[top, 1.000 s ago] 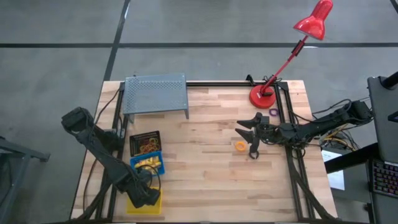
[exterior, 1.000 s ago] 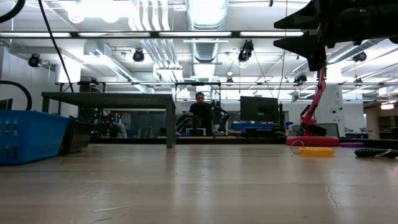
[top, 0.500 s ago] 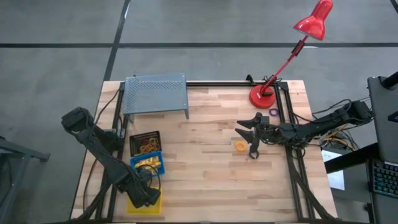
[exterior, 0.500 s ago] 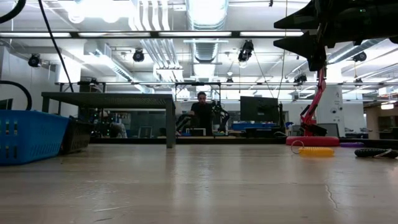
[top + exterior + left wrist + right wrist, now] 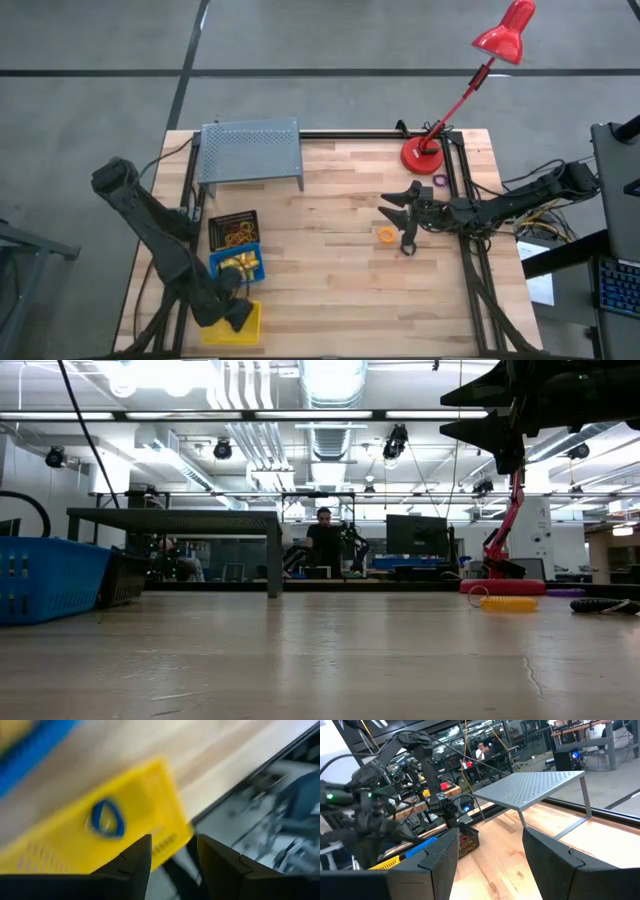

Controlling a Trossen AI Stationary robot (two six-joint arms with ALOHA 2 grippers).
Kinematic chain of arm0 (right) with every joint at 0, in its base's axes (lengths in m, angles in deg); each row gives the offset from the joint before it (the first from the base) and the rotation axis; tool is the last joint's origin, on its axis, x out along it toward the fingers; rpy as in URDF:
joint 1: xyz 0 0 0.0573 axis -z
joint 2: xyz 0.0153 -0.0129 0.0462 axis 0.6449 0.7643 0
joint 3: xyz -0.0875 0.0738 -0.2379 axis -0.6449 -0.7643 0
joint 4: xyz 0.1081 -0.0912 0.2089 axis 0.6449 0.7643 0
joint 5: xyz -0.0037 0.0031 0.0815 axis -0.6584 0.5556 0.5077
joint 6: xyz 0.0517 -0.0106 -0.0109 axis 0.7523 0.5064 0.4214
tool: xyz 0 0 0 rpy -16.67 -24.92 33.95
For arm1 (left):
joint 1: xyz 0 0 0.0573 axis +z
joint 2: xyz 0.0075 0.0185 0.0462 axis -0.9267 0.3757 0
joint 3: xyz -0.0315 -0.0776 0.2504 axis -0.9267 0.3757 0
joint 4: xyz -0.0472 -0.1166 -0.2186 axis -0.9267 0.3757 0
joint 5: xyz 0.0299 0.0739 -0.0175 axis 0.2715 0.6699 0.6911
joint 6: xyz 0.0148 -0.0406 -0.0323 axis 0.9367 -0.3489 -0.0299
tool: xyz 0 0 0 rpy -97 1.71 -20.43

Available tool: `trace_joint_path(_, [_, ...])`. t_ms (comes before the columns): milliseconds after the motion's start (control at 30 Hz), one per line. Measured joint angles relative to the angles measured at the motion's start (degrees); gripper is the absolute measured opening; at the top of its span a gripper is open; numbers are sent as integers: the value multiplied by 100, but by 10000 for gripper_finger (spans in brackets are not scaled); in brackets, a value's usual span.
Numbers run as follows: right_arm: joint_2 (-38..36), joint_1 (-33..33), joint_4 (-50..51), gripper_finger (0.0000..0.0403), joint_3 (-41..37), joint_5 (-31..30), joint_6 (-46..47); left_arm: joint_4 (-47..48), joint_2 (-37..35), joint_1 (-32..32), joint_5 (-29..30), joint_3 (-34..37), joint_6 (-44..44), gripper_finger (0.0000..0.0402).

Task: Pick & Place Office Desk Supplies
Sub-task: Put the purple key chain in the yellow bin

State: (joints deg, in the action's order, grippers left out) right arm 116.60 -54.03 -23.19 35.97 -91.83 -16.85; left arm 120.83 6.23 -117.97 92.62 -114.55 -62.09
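Left gripper (image 5: 232,316) hovers over the yellow bin (image 5: 250,322) at the near left table corner, fingers spread and empty; a blue ring (image 5: 106,818) lies inside that bin. Right gripper (image 5: 402,224) hangs right of centre, fingers spread and empty, just beside an orange ring (image 5: 386,235) on the wooden table (image 5: 330,290).

Around my bench, a workshop hall is glowing under long ceiling lights (image 5: 330,380), with ducts and cables running overhead. A grey concrete floor (image 5: 320,40), crossed by dark lines, is spreading beyond the wooden table (image 5: 330,270). A person (image 5: 322,545) is sitting at a far desk among monitors (image 5: 415,535), while more benches and equipment are filling the background.
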Motion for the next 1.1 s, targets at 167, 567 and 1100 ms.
trace_joint_path(167, [0,1,0,215,0,-1,0,253,-542,24,1704,12,917,164])
trace_joint_path(567, [0,2,-1,215,0,0,-2,-1128,-2077,1086,3983,19,6344,162])
trace_joint_path(1100, [0,2,0,215,0,-1,-2,-2655,-2766,5148,-1055,25,10314,171])
